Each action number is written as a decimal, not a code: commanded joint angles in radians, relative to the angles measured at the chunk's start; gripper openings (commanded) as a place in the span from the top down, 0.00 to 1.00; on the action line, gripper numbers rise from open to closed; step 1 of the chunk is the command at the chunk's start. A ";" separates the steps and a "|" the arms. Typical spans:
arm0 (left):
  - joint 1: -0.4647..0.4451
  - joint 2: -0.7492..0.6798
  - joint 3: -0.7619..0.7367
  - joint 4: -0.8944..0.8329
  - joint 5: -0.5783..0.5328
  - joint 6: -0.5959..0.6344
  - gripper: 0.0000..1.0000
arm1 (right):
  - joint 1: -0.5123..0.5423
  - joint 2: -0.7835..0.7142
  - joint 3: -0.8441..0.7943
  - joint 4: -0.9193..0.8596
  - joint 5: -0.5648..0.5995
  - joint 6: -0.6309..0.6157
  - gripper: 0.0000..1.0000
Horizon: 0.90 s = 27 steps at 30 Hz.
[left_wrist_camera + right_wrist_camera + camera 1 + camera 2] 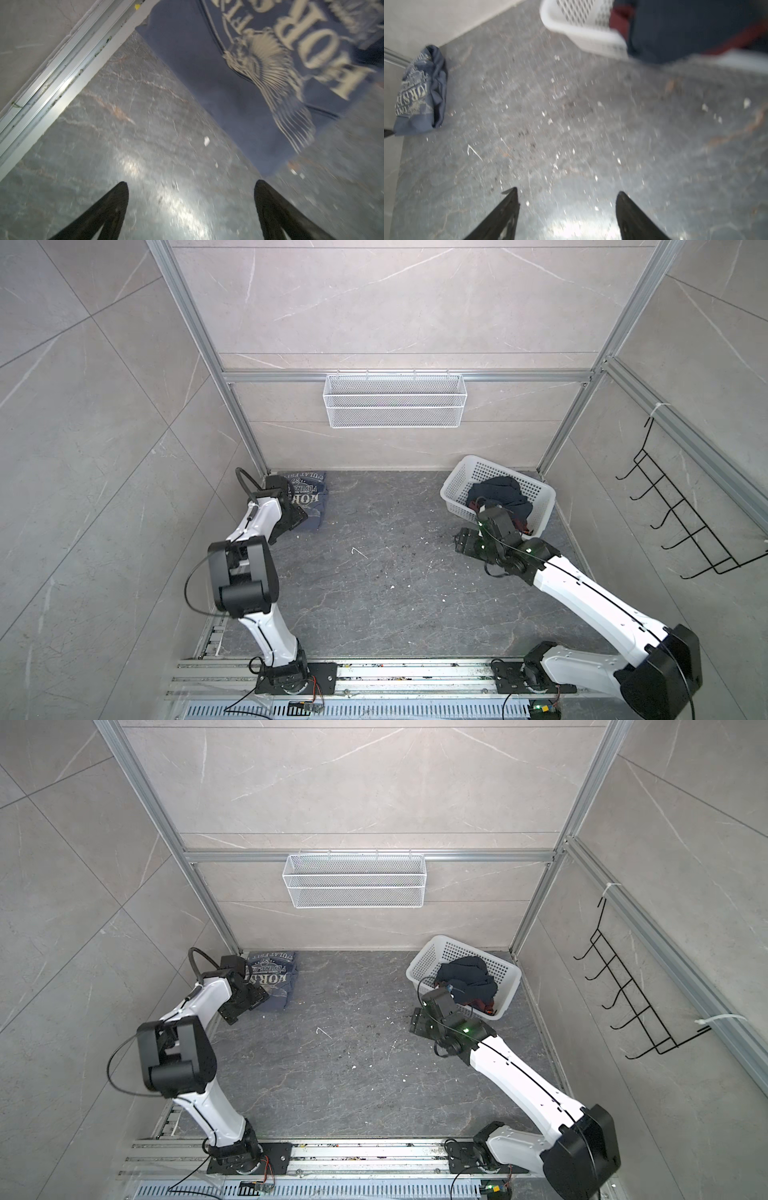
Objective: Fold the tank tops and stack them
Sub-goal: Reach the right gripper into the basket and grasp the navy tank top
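The slate-blue tank top (311, 498) (275, 979) lies folded flat in the back left corner, its white lettering up. My left gripper (192, 182) hangs open just beside its near edge (228, 79), over bare table, holding nothing. The dark navy tank top (500, 494) (467, 978) with maroon trim is bunched in the white perforated basket (463, 477) (428, 961) at the back right, and part of it spills over the rim (685, 31). My right gripper (567, 190) (462, 541) is open and empty, well above the table just in front of the basket (581, 27).
A white wire mesh tray (392, 400) hangs on the back rail. A black hook rack (681, 514) is fixed to the right wall. Aluminium posts stand at both back corners. The dark grey table (374, 572) is flecked with white crumbs.
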 commanded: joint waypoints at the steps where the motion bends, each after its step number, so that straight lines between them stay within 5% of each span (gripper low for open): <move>1: -0.051 -0.222 -0.128 0.105 0.049 -0.026 0.02 | -0.003 0.115 0.121 -0.068 0.152 -0.098 0.25; 13: -0.257 -0.553 -0.482 0.209 0.127 0.013 0.02 | -0.189 0.497 0.486 -0.240 0.399 -0.167 0.16; 27: -0.294 -0.607 -0.571 0.237 0.147 0.008 0.02 | -0.371 0.837 0.707 -0.362 0.312 -0.147 0.12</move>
